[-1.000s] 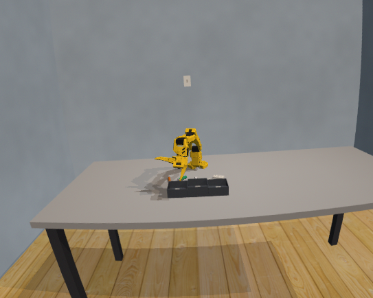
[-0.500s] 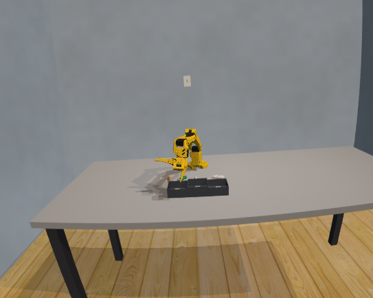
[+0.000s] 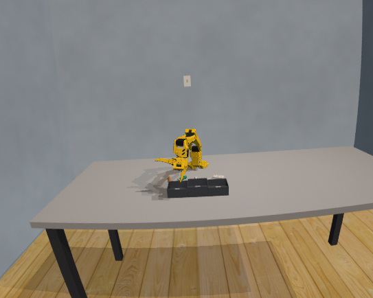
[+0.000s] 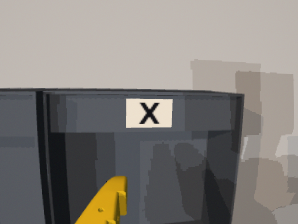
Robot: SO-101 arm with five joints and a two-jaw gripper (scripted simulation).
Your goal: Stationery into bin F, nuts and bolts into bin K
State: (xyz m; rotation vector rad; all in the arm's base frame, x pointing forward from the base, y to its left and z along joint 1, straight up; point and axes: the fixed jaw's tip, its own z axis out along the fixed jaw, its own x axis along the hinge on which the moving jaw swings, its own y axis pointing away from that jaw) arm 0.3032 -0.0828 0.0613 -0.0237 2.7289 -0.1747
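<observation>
I am seeing the yellow arm [image 3: 187, 147] bending forward and down from its base near the middle of the grey bench [image 3: 279, 178]. The claw [image 3: 174, 168] is standing spread wide, grasping nothing: one jaw is reaching out to the side over bare bench, the other is pointing down at the end bin of the black row of three bins [image 3: 197, 187].

Through the wrist camera I am looking into the bin marked X [image 4: 148, 113]. Its far rim is running straight across the view, its outer wall is dropping down on one side, and a dividing wall is separating it from the neighbouring bin on the other. One yellow fingertip [image 4: 107, 202] is hanging inside the rim, apart from both walls.

Small things are lying behind the bins: an orange piece [image 3: 169, 178] and a green piece [image 3: 180, 178] just beside the lowered jaw, and a pale item [image 3: 218, 176] behind the other end bin. I cannot tell what they are.

Wide grey bench is stretching beyond the X bin's outer wall toward the bench edge.
</observation>
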